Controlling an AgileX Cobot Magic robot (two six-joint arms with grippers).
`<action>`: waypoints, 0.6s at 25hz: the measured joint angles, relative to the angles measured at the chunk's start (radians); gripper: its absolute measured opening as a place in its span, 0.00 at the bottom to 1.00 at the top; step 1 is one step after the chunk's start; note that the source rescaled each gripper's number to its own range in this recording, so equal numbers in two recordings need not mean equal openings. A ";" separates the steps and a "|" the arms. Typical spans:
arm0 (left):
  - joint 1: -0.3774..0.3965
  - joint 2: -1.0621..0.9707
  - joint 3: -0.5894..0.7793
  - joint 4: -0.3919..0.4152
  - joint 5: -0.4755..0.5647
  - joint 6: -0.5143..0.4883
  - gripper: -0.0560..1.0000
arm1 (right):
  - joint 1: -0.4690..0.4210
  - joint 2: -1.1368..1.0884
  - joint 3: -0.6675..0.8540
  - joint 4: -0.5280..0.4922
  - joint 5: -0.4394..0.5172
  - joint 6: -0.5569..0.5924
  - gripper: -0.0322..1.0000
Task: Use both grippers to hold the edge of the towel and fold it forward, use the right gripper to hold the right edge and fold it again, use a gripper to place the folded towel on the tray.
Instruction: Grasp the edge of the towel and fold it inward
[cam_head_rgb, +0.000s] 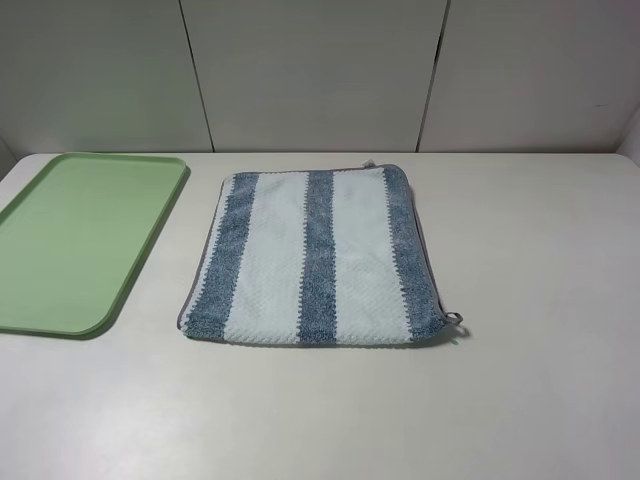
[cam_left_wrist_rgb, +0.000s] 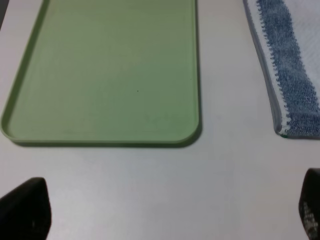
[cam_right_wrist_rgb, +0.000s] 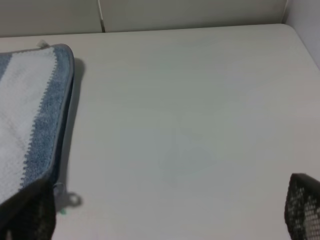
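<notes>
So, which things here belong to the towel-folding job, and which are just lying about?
Job: towel, tray, left pincer, right pincer, both open.
Not part of it: table, wall panels; no loose extras.

The towel (cam_head_rgb: 315, 258) lay flat on the table (cam_head_rgb: 540, 300), a soft waffle cloth with wide pale and dark blue-grey stripes running front to back. Its near edge was thick and rounded, with a small corner loop (cam_head_rgb: 455, 319) at the near right. The light-green tray (cam_head_rgb: 70, 240) lay flat to its left, near but apart.
</notes>
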 joint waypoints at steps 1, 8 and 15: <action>0.000 0.000 0.000 0.000 0.000 0.000 1.00 | 0.000 0.000 0.000 0.000 0.000 0.000 1.00; 0.000 0.000 0.000 0.000 0.000 0.000 1.00 | 0.000 0.000 0.000 0.000 0.000 0.000 1.00; 0.000 0.000 0.000 0.000 0.000 0.000 1.00 | 0.000 0.000 0.000 0.000 0.000 0.000 1.00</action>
